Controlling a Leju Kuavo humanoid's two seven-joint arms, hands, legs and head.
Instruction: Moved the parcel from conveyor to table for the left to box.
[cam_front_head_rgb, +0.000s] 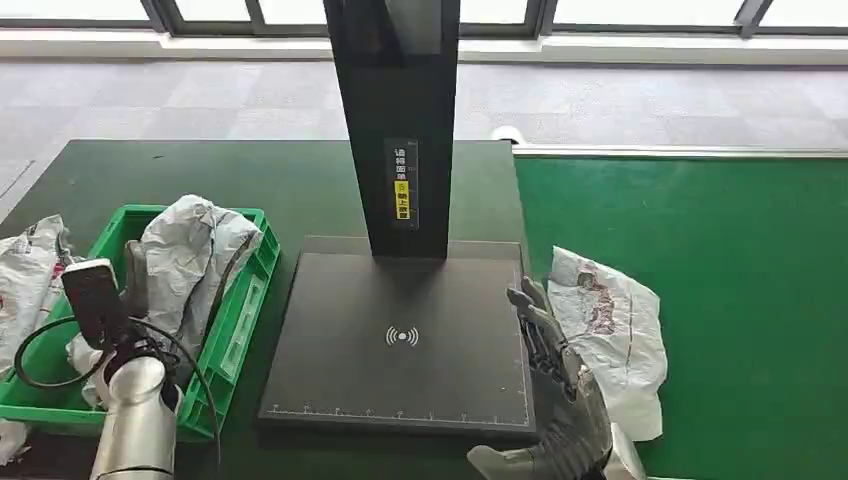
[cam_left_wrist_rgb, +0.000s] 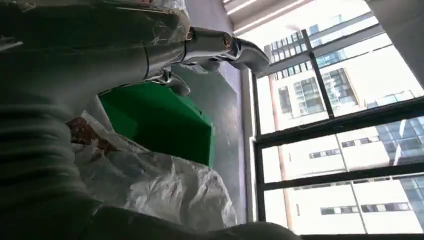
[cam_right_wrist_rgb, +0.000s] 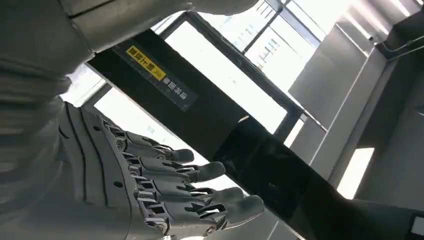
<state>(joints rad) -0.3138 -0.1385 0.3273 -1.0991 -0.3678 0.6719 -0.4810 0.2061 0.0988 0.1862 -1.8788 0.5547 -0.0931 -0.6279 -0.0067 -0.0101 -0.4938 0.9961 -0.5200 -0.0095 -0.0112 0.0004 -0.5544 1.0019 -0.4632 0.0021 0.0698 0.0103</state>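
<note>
daylight from windows (cam_front_head_rgb: 600, 12) | wrist-view glare | near covers blurred

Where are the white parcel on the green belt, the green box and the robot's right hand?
white parcel (cam_front_head_rgb: 612, 325): head view, middle of its crumpled bag.
green box (cam_front_head_rgb: 252, 290): head view, its right side wall.
right hand (cam_front_head_rgb: 550, 350): head view, middle of the hand.

Black scanner stand (cam_front_head_rgb: 400, 340) with upright post (cam_front_head_rgb: 395, 120), windows (cam_left_wrist_rgb: 340, 125)
</note>
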